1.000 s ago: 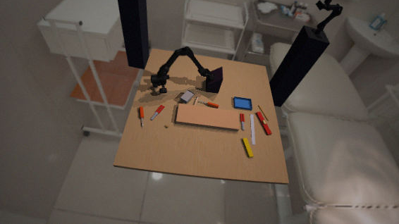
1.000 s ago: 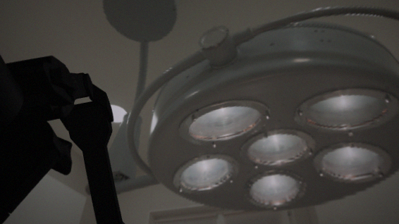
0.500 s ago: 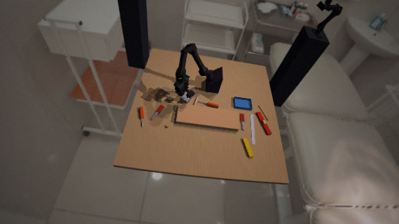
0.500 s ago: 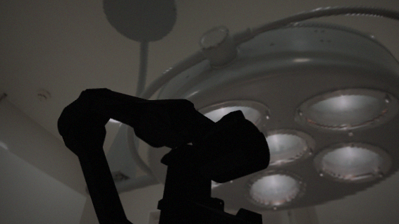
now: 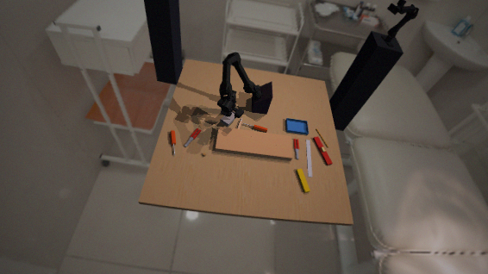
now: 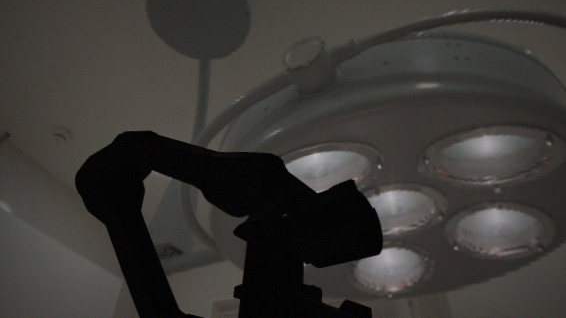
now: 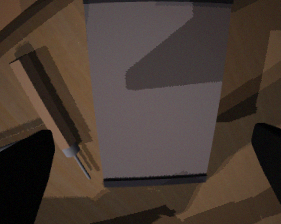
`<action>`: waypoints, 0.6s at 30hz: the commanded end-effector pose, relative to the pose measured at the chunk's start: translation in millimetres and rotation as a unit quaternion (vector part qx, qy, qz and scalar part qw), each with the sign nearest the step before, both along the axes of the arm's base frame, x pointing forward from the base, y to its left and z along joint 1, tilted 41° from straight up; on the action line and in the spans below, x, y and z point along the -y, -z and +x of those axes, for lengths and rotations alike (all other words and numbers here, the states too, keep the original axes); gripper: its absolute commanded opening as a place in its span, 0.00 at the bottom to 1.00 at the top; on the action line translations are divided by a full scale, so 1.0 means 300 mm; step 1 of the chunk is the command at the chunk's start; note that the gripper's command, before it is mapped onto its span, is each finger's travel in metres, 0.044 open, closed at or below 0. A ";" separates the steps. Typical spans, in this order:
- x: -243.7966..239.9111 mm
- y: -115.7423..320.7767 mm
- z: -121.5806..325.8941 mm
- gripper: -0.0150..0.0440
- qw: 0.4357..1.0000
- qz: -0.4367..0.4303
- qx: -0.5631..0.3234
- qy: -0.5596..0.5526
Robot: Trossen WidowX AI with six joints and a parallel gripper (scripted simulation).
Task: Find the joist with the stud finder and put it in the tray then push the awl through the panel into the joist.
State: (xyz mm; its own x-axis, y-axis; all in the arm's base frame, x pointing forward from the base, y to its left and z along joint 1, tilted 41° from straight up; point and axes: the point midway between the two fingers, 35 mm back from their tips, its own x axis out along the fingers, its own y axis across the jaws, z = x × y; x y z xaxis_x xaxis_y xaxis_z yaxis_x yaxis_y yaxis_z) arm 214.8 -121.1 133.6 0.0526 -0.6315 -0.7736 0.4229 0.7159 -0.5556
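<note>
The stud finder, a grey box (image 5: 227, 119) (image 7: 153, 107) with dark ends, lies on the table behind the left end of the floor panel. My gripper (image 5: 233, 114) (image 7: 156, 136) is open and empty above it, with one finger on either side in the wrist view. What looks like the awl (image 7: 43, 107) (image 5: 240, 123), with a tan handle and a thin metal tip, lies beside the stud finder. The floor panel (image 5: 254, 143) is a long tan board; no joist shows. The blue tray (image 5: 297, 127) is behind the panel's right end and looks empty.
An orange-handled tool (image 5: 259, 128) lies behind the panel. An orange screwdriver (image 5: 173, 137) and a red-handled knife (image 5: 193, 136) lie left. To the right are another red tool (image 5: 297, 145), a white strip (image 5: 309, 158), a red bar (image 5: 322, 151), a pencil (image 5: 322, 137) and a yellow block (image 5: 303, 180).
</note>
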 end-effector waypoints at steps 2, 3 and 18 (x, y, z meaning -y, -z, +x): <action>0.006 -0.003 -0.020 1.00 1.000 0.000 -0.003 -0.003; 0.006 -0.003 -0.020 1.00 1.000 0.000 -0.003 -0.003; 0.053 0.052 -0.007 1.00 1.000 0.000 -0.003 -0.002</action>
